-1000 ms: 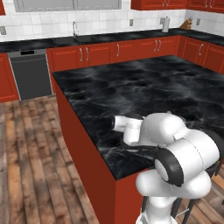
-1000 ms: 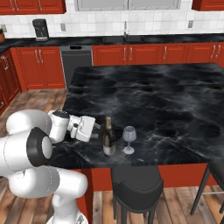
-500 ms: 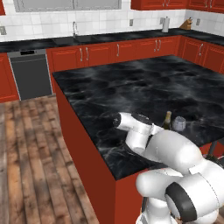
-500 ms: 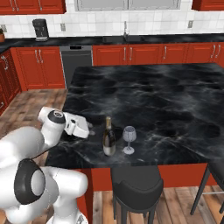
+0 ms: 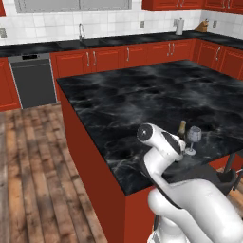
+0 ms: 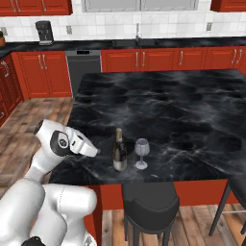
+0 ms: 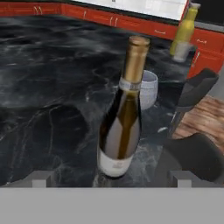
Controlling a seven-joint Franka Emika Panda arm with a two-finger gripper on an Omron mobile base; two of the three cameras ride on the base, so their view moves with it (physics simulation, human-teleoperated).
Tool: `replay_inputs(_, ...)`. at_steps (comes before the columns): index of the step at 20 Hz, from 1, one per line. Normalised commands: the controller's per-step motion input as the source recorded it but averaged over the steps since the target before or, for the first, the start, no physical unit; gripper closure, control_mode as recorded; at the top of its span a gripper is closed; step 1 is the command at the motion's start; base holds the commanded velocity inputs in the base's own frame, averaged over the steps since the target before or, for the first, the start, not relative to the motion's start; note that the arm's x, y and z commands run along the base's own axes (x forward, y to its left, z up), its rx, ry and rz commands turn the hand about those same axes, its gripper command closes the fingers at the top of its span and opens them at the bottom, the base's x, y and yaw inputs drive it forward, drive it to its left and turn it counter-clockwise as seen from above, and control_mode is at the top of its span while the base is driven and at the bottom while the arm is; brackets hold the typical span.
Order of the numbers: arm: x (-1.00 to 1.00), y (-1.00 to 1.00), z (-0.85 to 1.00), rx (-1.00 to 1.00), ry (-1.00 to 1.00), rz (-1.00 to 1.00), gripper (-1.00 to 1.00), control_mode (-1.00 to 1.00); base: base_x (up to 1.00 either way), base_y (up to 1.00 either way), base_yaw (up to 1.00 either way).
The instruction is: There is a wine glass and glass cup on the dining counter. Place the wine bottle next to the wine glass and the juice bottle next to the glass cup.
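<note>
The slim dark olive-green wine bottle (image 6: 119,151) stands upright just left of the small clear stemmed wine glass (image 6: 141,152), near the black marble dining counter's (image 6: 182,110) near edge; the gripper (image 7: 111,177) has its jaws spread, holding nothing.

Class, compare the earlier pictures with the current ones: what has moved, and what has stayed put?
The arm has drawn back from the wine bottle toward the counter's left edge, with the gripper open and holding nothing. The bottle stays upright beside the wine glass on the dining counter; neither has shifted.

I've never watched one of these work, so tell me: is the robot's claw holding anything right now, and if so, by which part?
Nothing is held. The gripper is open, short of the wine bottle, which stands free on the dining counter beside the wine glass.
</note>
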Motion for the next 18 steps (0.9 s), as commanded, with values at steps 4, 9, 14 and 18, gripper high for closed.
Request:
replay_inputs(4, -0.37, 0.12, 0.13, 0.25, 0.09, 0.22, -1.0, -1.0, 0.0, 0.0, 0.0)
replay_inputs(9, -0.39, 0.14, 0.14, 0.18, 0.1, 0.26, -1.0, -1.0, 0.0, 0.0, 0.0)
replay_inputs(14, -0.4, 0.15, 0.13, 0.15, 0.12, 0.27, -1.0, -1.0, 0.0, 0.0, 0.0)
replay_inputs(18, -0.48, 0.16, 0.06, 0.07, 0.02, 0.29, -1.0, -1.0, 0.0, 0.0, 0.0)
